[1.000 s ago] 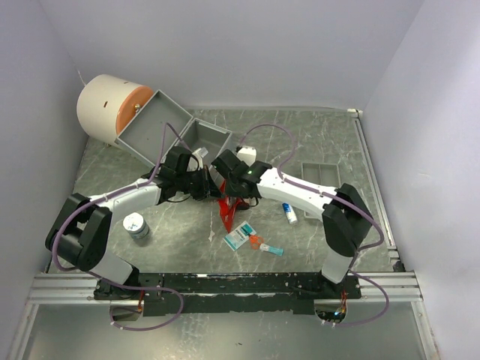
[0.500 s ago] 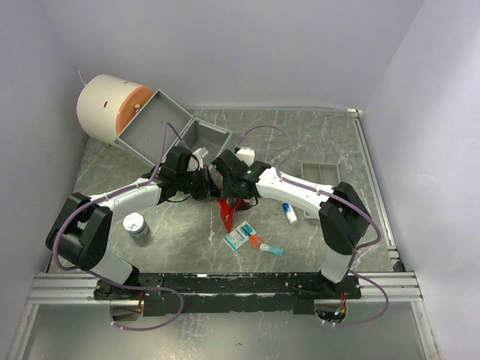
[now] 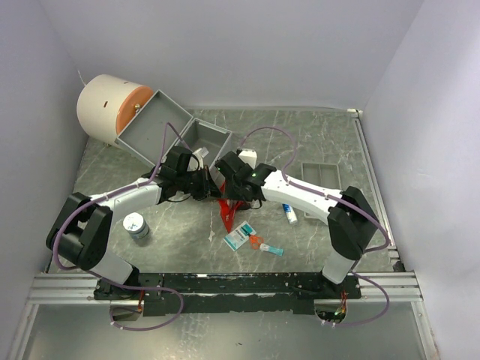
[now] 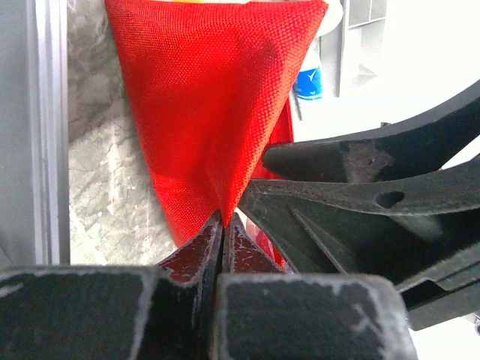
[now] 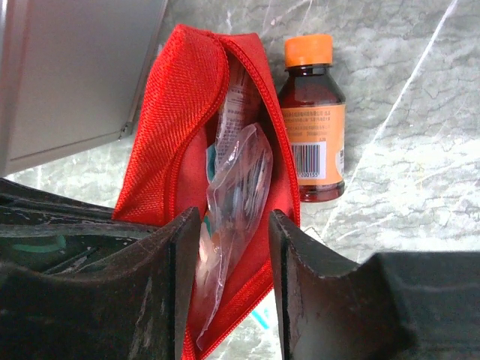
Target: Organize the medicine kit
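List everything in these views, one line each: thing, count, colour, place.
case: one, grey, open, far left of the table
drum: one, white with orange face, behind the case
pouch: one, red, centre, mouth open
clear packet: one, transparent, in the pouch mouth
brown bottle: one, amber with orange cap, lying beside the pouch
small bottle: one, white with blue cap, right of centre
sachet: one, teal and white, near centre
small packet: one, orange and teal, right of the sachet
round tin: one, whitish, near left
divided tray: one, grey, right
table: one, grey-green marble
left gripper: one, black, shut on the pouch corner
right gripper: one, black, open astride the clear packet
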Motion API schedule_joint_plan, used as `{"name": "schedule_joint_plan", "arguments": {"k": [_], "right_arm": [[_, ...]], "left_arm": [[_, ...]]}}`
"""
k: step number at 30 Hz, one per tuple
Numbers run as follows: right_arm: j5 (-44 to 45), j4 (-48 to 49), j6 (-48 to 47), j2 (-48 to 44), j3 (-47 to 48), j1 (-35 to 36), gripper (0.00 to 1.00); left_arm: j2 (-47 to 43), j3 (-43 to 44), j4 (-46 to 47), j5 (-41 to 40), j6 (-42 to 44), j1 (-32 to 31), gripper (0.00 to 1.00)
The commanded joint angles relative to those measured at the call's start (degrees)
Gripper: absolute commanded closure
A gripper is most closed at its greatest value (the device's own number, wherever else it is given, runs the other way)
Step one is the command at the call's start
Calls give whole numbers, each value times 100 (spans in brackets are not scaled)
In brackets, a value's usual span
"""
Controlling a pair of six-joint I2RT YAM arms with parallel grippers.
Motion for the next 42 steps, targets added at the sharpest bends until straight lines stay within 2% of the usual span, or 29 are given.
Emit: {"name": "schedule_joint_plan", "arguments": {"k": [1,7,12,20,27,30,37,42], "right_arm": [[-29,-108,-62,120,-35,18,60],[142,-137,-23,343,111,23,70],[366,-46,18,284,92,28,88],[498,808,-463,90,-88,171,91],[1299,890,-720,502,152,499,92],[1469,752,-663,639,180,601,90],[1271,597,-308,225,57,620,66],[1058,401,-179,-191,80,604,57]], "left_arm": [[93,211,-51,130,75,-41,93],[98,235,-74,128,81,-40,93],[103,235,-70,125,81,-41,93],[138,226,-54,134,79,-41,93],[121,225,-76,126,89,-39,93],[96,219,-84,118,99,-41,93],[85,222,-97,121,105,-41,93],[97,244,-95,116,117,-39,93]]}}
